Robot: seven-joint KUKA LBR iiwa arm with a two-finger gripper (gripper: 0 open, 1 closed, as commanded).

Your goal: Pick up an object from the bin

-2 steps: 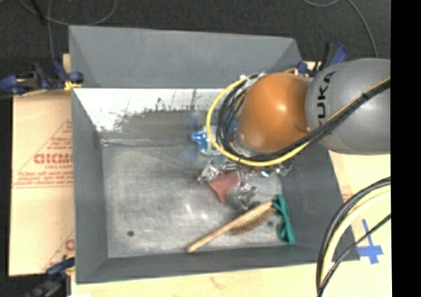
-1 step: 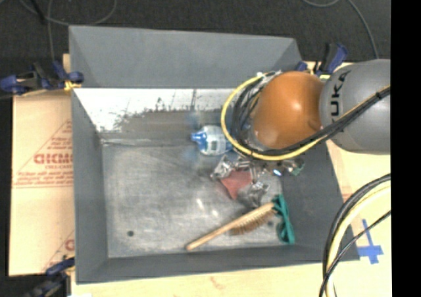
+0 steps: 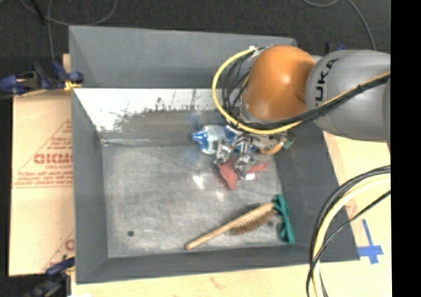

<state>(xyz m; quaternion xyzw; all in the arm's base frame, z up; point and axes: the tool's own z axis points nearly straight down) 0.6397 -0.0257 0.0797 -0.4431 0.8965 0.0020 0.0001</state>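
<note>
My gripper hangs below the orange wrist cover, low over the bin's back right part. Directly under it lies a flat red piece, with more red showing to its right. Whether the gripper touches the red piece I cannot tell. A blue and clear plastic thing lies just left of the gripper, against the back wall.
A wooden-handled brush lies slantwise near the front wall. A green plastic piece sits at its right end, in the front right corner. The arm and its cables cover the bin's right rim.
</note>
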